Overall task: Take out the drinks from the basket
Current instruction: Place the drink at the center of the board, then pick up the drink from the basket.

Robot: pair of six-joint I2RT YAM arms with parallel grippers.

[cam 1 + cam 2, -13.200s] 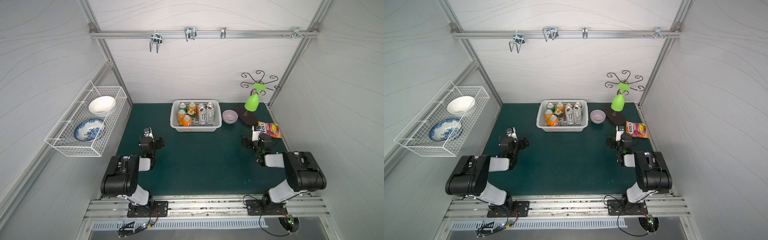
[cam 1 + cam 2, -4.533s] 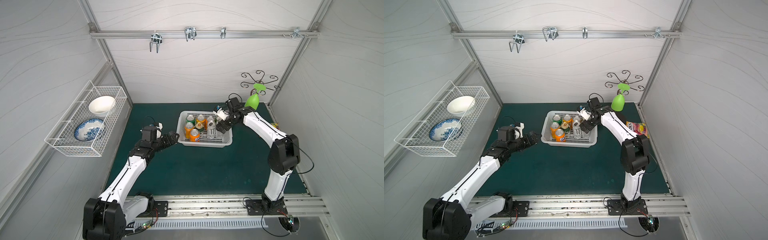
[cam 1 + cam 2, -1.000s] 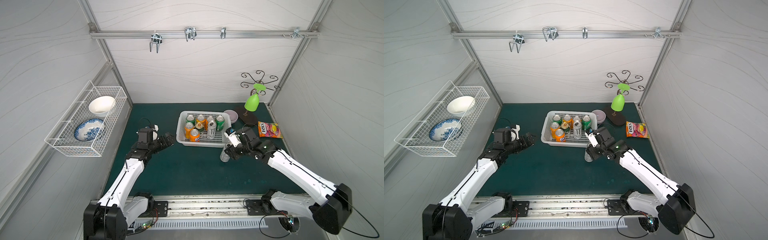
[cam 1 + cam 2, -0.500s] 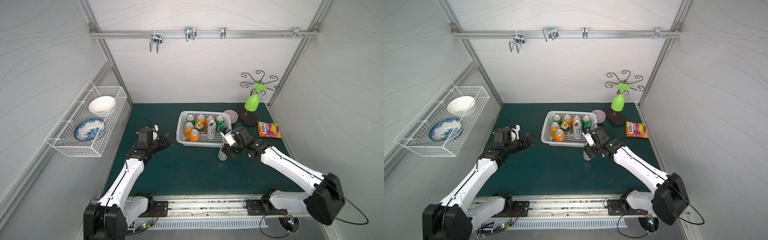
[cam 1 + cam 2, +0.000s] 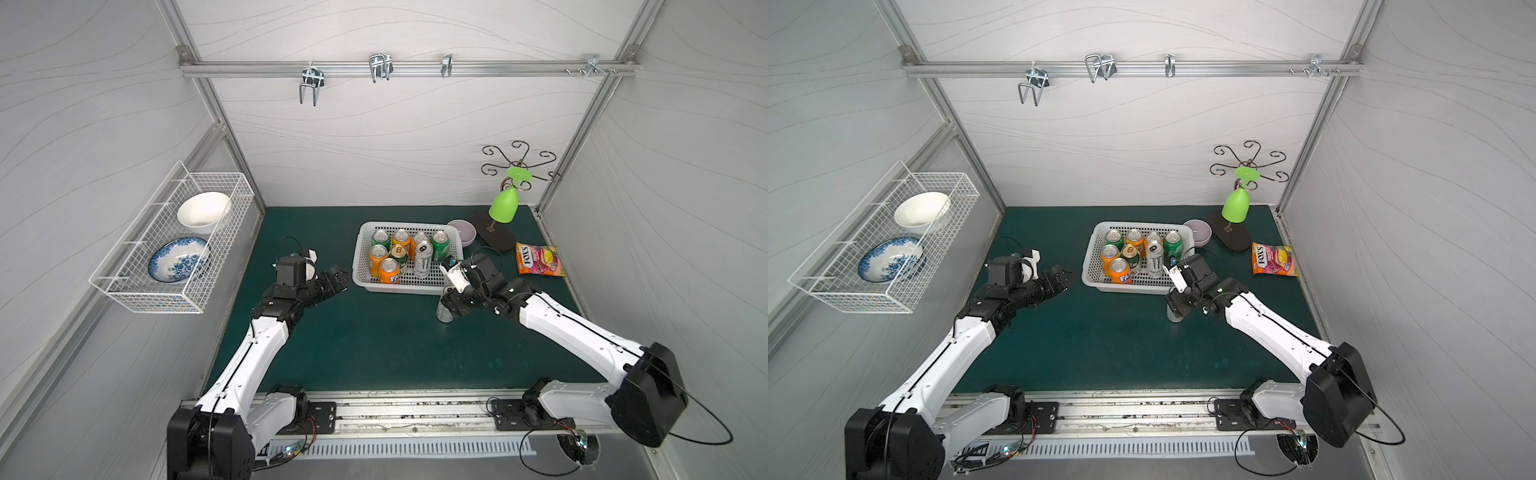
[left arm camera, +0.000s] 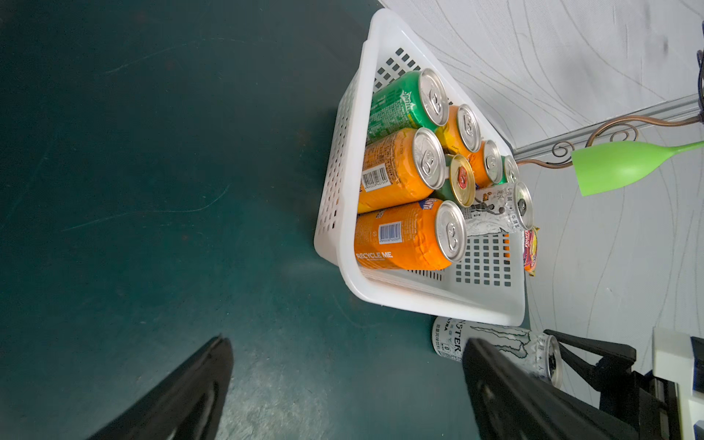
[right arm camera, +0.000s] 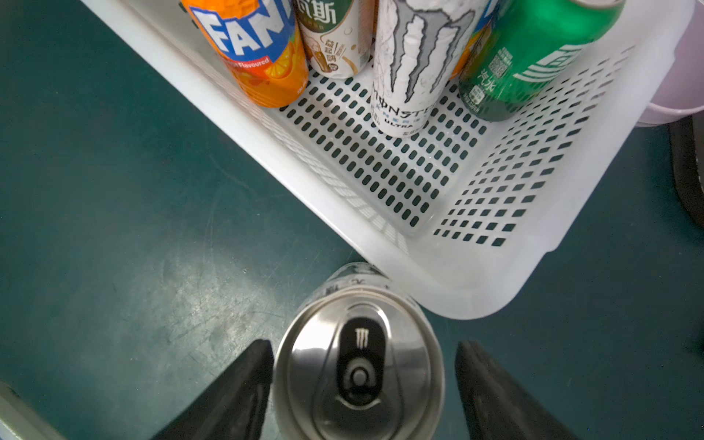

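One tall white can (image 7: 358, 384) stands upright on the green surface (image 5: 374, 340), just outside the near corner of the white basket (image 7: 476, 289). The other cans (image 5: 388, 270) stand upright inside the basket, packed close together. The right end effector (image 7: 364, 344) straddles the top of the outside can with its jaws open and a clear gap on one side. The left end effector (image 6: 346, 340) hovers open and empty beside the basket. Each can is probably a thin-walled, smooth metal cylinder: stiff if full, easily dented, liable to slip or tip. Grip across the body below the rim with moderate force, then lift straight up to clear the neighbours.
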